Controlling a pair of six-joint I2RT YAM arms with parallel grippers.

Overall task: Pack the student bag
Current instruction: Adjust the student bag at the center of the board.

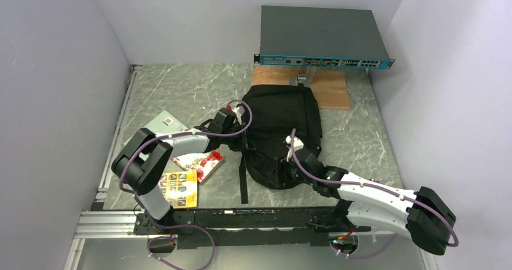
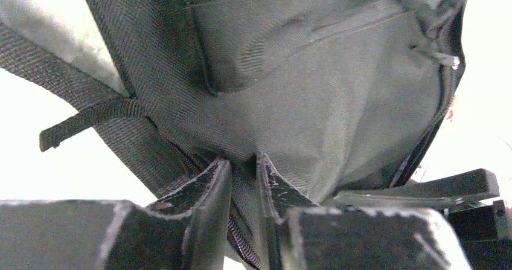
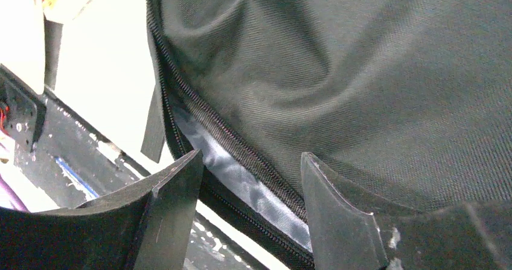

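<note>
Currently the left gripper [image 2: 244, 173] is clamped on a fold of the student bag [image 1: 284, 119], which bulks straight ahead of it. The right gripper [image 3: 250, 167] has its fingers apart, and the zipper edge [image 3: 175, 110] runs diagonally between them. Right arm looks nearer the opening.

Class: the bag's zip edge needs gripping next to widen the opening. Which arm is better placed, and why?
Right. The right tool is open with the zip lying between its jaws, so it probably need only close. The left tool is shut on a fold of the bag.
</note>
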